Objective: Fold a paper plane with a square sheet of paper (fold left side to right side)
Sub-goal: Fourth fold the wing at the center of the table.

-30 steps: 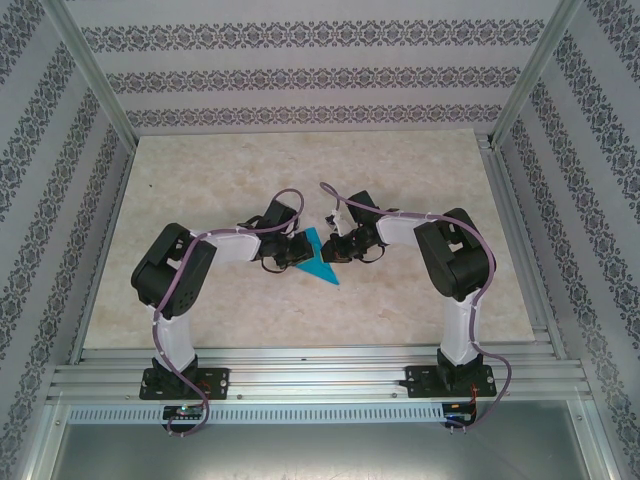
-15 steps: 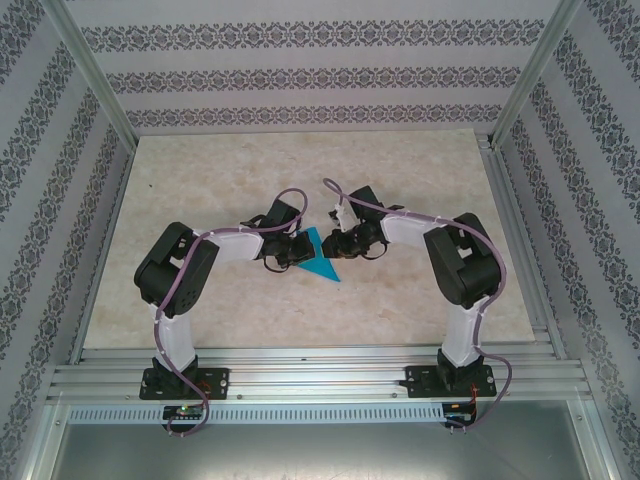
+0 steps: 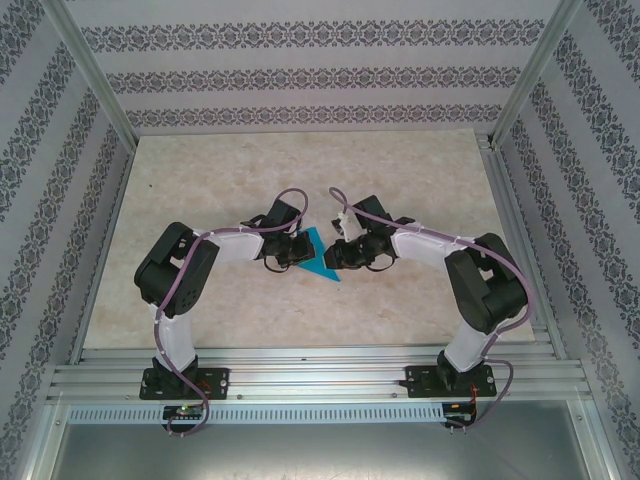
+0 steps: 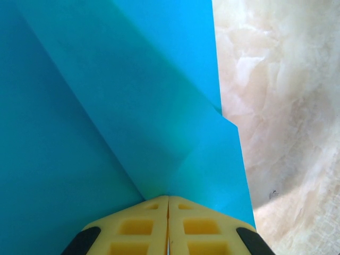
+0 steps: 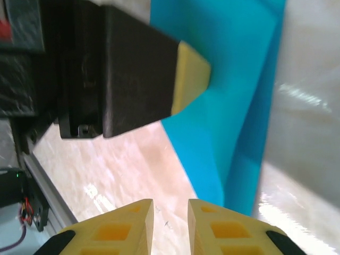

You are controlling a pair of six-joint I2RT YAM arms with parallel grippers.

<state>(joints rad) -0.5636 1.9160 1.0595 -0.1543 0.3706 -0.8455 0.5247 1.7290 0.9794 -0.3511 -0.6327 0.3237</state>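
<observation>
One pale marble-patterned table (image 3: 200, 180) takes up the middle of the overhead view. Two arms bend inward over it, the left arm (image 3: 180, 280) from the lower left of the frame and the right arm (image 3: 480, 290) from the lower right, and their wrists almost meet at the centre.

Between the wrists lies the blue paper (image 3: 322, 264), flat on the table. From above it looks like a folded triangle with its point toward the lower right. In the left wrist view the paper covers the left and centre of the frame. Creases run diagonally across it, and its right edge has a small step over the bare table.

The left gripper (image 4: 168, 204) sits at the bottom centre of that view. Its yellow fingers are pressed together with no gap, and their tips are on the paper where the creases converge. I cannot tell whether a layer is pinched between them.

The right gripper (image 5: 170, 207) is at the bottom of its own view with a narrow gap between its fingers. Only table shows through the gap. The paper lies just beyond it to the upper right, apart from its tips.
</observation>
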